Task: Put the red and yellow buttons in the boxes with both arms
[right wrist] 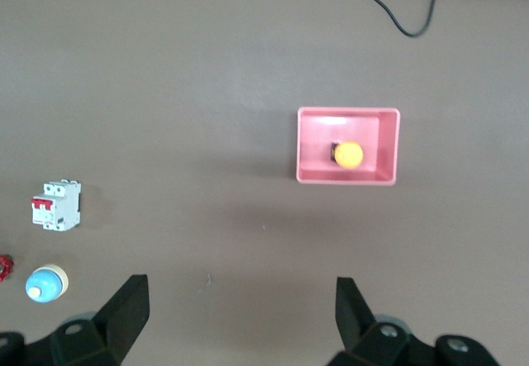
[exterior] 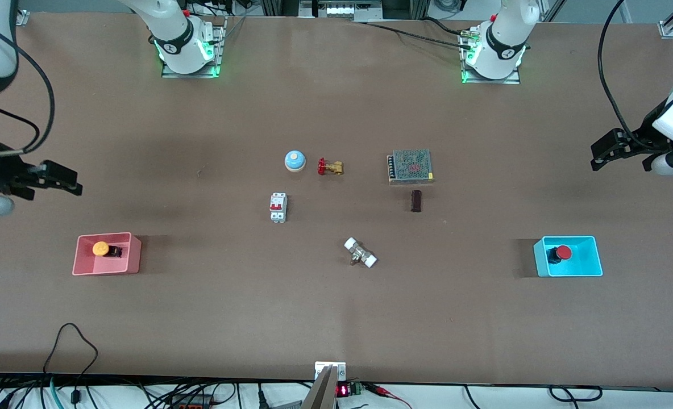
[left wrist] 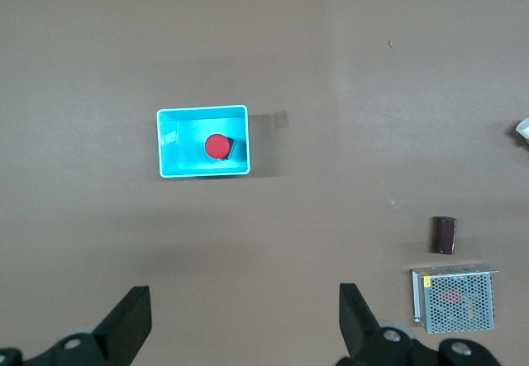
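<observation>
We see the brown worktop (exterior: 336, 318) with two small boxes on it, each near one end and both at about the same distance from the front camera. The pink box (exterior: 133, 257) stands toward the right arm's end, and the yellow button (exterior: 101, 249) lies inside it on its side, with its dark body pointing toward the middle of the worktop. The cyan box (exterior: 586, 258) stands toward the left arm's end, and the red button (exterior: 564, 253) lies inside it in the same way. The right claw (exterior: 63, 180) hangs in the air over the bare worktop at the right arm's end, above the pink box's side of the worktop; in the right wrist view its two fingers (right wrist: 124, 312) stand wide apart and hold nothing. The left claw (exterior: 603, 153) hangs over the bare worktop at the left arm's end; in the left wrist view its fingers (left wrist: 128, 325) are also spread wide and empty. In the middle of the worktop, well apart from both boxes, lie other things: a blue bell with a white top (exterior: 294, 161), just beside it a brass valve with a red handle (exterior: 331, 167), a white circuit breaker (exterior: 278, 207), a metal fitting with white caps (exterior: 361, 253), a grey power supply with a mesh cover (exterior: 410, 166), and a small dark block (exterior: 416, 200) just in front of it, nearer to the front camera.
</observation>
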`<act>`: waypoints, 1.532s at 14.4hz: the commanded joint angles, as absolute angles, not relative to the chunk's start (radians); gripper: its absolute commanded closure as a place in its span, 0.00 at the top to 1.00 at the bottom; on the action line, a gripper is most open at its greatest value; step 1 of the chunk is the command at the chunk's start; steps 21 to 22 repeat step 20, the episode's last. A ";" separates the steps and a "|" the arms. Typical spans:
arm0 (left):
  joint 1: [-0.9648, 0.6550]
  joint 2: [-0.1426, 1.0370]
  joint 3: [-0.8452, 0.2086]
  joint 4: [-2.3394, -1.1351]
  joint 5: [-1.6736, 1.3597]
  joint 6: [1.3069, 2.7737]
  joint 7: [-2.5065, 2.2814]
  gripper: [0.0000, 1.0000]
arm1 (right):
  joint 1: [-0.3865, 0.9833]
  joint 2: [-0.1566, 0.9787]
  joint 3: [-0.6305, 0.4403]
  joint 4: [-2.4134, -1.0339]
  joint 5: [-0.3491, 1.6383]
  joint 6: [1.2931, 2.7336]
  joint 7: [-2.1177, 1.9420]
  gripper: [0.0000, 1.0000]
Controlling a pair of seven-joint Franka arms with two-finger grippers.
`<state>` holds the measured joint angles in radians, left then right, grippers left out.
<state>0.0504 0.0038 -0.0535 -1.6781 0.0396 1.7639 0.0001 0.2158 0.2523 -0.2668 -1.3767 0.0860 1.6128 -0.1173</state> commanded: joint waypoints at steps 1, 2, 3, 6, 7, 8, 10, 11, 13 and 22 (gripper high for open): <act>0.061 -0.021 -0.061 -1.700 0.048 1.773 0.015 1.00 | 0.016 0.196 -0.041 -1.413 0.016 1.560 -0.057 1.00; 0.061 -0.021 -0.061 -1.698 0.048 1.773 0.015 1.00 | -0.003 0.184 -0.023 -1.414 0.003 1.551 -0.057 1.00; 0.061 -0.021 -0.061 -1.698 0.048 1.773 0.005 1.00 | -0.002 0.178 -0.026 -1.420 0.002 1.545 -0.057 1.00; 0.064 -0.021 -0.061 -1.697 0.045 1.773 -0.003 1.00 | -0.008 0.106 -0.026 -1.521 0.000 1.560 -0.057 1.00; 0.064 -0.021 -0.061 -1.695 0.040 1.775 -0.014 1.00 | -0.015 0.082 -0.026 -1.554 -0.002 1.560 -0.057 1.00; 0.064 -0.021 -0.061 -1.690 0.029 1.773 -0.018 1.00 | -0.015 0.066 -0.026 -1.568 -0.008 1.552 -0.057 1.00; 0.063 -0.021 -0.061 -1.690 0.026 1.770 -0.020 1.00 | -0.017 0.031 -0.026 -1.604 -0.012 1.554 -0.057 1.00; 0.064 -0.021 -0.061 -1.689 0.026 1.767 -0.020 1.00 | -0.017 0.023 -0.026 -1.612 -0.015 1.552 -0.057 1.00; 0.064 -0.021 -0.061 -1.689 0.026 1.766 -0.018 1.00 | -0.017 0.009 -0.026 -1.615 -0.031 1.557 -0.057 1.00; 0.064 -0.021 -0.061 -1.689 -0.005 1.763 -0.018 1.00 | -0.020 0.003 -0.026 -1.615 -0.032 1.546 -0.057 1.00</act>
